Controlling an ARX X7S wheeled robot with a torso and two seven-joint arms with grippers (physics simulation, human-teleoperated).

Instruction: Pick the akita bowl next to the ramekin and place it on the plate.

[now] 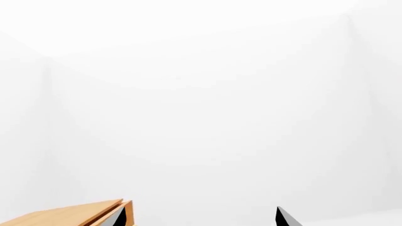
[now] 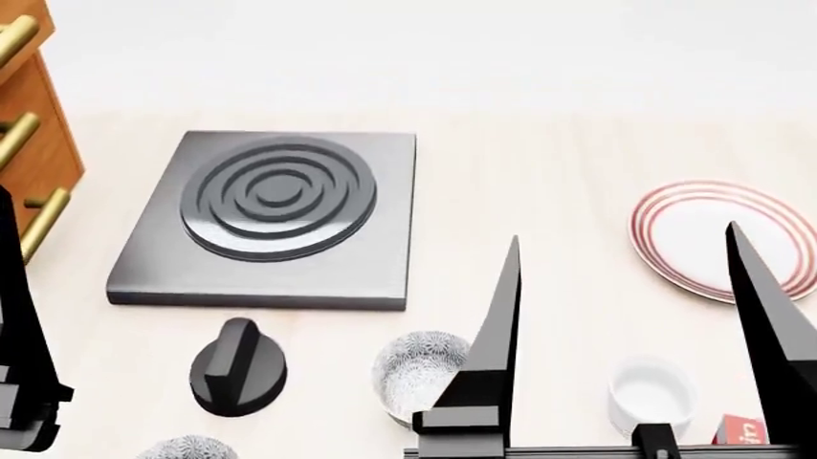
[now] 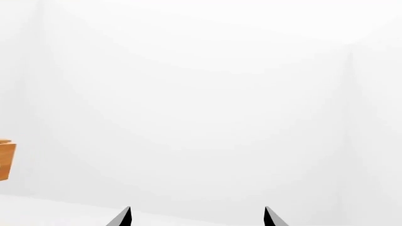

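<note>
The akita bowl [image 2: 415,368], grey-and-white speckled, sits on the counter left of the plain white ramekin [image 2: 651,392]. One finger of my right gripper hides part of the bowl. The red-ringed plate [image 2: 695,229] lies farther back on the right. My right gripper [image 2: 623,239] is open and empty, raised over the counter between bowl and plate. Its wrist view shows two fingertips [image 3: 127,214] and an edge of the wooden drawers before a white wall. My left gripper [image 1: 201,212] is also open and empty; in the head view only one of its fingers [image 2: 13,287] shows at the left edge.
A dark hob plate [image 2: 268,215] with raised rings lies at centre left, a black knob [image 2: 236,368] in front of it. A second speckled bowl [image 2: 189,448] peeks in at the bottom edge. Wooden drawers [image 2: 33,124] with brass handles stand far left. A red item [image 2: 740,432] shows near the ramekin.
</note>
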